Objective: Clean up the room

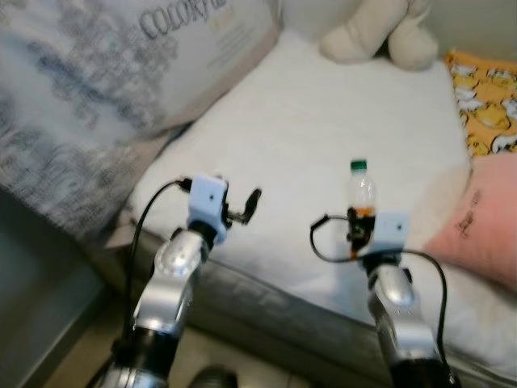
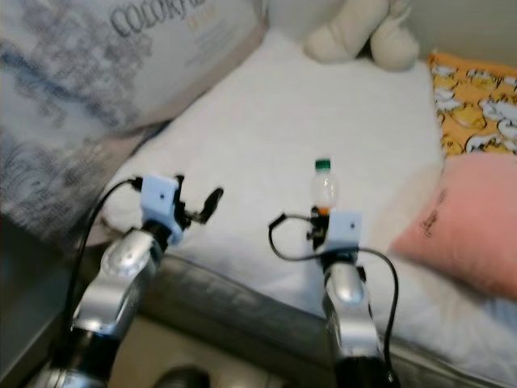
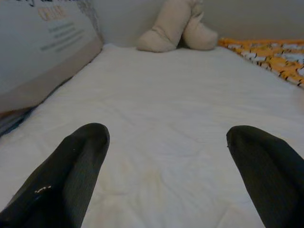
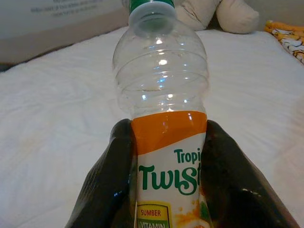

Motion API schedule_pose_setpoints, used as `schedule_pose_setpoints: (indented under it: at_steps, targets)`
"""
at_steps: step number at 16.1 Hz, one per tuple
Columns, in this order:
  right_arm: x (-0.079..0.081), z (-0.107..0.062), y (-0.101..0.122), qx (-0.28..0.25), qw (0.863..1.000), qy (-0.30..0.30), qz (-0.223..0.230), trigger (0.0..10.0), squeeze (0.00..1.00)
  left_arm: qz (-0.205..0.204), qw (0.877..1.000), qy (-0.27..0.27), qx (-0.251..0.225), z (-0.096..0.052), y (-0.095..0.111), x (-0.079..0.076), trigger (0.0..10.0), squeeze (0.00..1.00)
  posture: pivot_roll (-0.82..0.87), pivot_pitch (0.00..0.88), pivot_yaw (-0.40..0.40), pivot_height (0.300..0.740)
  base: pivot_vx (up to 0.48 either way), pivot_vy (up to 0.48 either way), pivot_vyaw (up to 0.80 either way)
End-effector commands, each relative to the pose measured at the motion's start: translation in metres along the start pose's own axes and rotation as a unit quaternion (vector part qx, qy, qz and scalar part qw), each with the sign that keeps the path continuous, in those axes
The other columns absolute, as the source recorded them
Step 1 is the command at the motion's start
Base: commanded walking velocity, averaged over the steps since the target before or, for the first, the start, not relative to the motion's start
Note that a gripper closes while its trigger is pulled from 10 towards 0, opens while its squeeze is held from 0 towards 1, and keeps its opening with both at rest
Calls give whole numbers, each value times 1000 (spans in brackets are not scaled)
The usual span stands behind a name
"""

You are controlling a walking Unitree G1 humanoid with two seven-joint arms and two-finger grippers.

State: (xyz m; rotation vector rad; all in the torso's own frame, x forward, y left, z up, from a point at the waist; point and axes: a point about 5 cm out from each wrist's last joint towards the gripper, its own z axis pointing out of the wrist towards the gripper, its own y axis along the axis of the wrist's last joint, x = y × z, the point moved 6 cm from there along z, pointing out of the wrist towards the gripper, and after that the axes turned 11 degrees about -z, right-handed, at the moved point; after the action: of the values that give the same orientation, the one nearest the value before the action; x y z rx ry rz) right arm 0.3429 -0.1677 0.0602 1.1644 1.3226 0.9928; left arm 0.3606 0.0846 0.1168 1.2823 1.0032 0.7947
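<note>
Clear and empty, the bottle [image 4: 164, 118] is pinched upright by our right gripper [image 4: 166, 183]; our left gripper [image 3: 166, 175] is spread over the bed [image 1: 323, 105].

One bottle [image 4: 164, 118], one plush toy [image 1: 380, 32], two pillows [image 1: 485, 218].

Home bedroom: white mattress [image 1: 323, 129], large printed pillow [image 1: 97, 89] far left, pink pillow [image 1: 485, 226] right, yellow patterned bedding [image 1: 489, 101], beige plush toy [image 1: 380, 32] far end.

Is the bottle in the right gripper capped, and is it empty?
Capped and apparently empty: the clear plastic bottle wears its green cap, its upper part shows no liquid, right gripper clamping its orange label.
</note>
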Motion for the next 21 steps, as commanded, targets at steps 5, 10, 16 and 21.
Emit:
schedule_pose_setpoints:
  at_steps: [5,10,16,21]
  targets:
    - [-4,8,5,-5,1000,-1,8,0,0,9,1000,10,-6,-2,3,2,10000,0,16,0,-12,727,0,-368,713]
    - [2,9,3,-3,1000,8,3,0,0,25,999,28,-5,-3,2,6,10000,0,23,0,-12,727,0,-470,690]
    - [2,11,0,3,1000,11,5,0,0,25,998,49,-14,-8,4,10,10000,0,39,0,-15,727,0,-469,664]
    - [5,11,-5,9,1000,22,4,0,0,-10,996,82,-13,-17,1,26,10000,0,53,0,-25,727,0,-384,660]
